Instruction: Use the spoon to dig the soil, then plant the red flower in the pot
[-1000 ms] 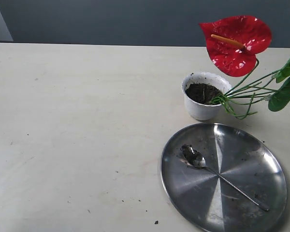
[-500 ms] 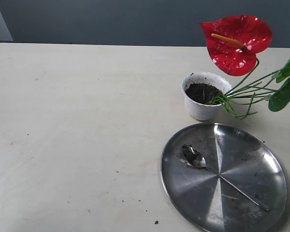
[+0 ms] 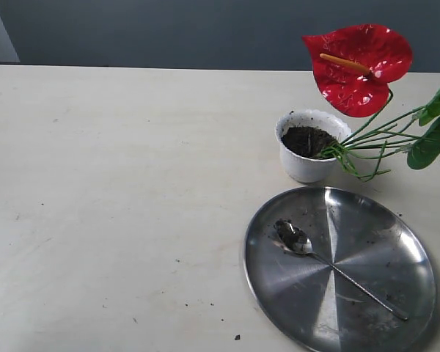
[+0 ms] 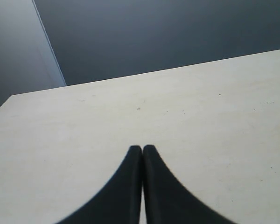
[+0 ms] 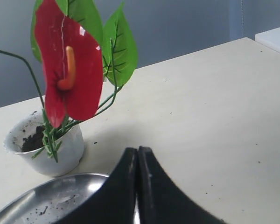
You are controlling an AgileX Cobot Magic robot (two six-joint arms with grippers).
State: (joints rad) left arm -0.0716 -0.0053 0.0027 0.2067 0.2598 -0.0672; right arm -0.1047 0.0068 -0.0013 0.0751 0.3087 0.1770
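Observation:
The white pot [image 3: 306, 147] stands at the right of the table with dark soil [image 3: 306, 139] in it. The red flower [image 3: 359, 66] has its stems in the soil and leans out over the pot's right rim. In the right wrist view the pot [image 5: 46, 144] and the flower [image 5: 67, 70] show beyond the plate. The spoon [image 3: 330, 265] lies on the steel plate [image 3: 381, 227], bowl toward the pot. My left gripper [image 4: 142, 148] is shut and empty over bare table. My right gripper [image 5: 137, 150] is shut and empty by the plate's rim. Neither gripper shows in the exterior view.
The round steel plate [image 5: 46, 200] carries soil crumbs. A few dark crumbs [image 3: 236, 337] dot the table near its front edge. The beige table [image 3: 117, 183] stretches left of the pot, with a dark wall behind.

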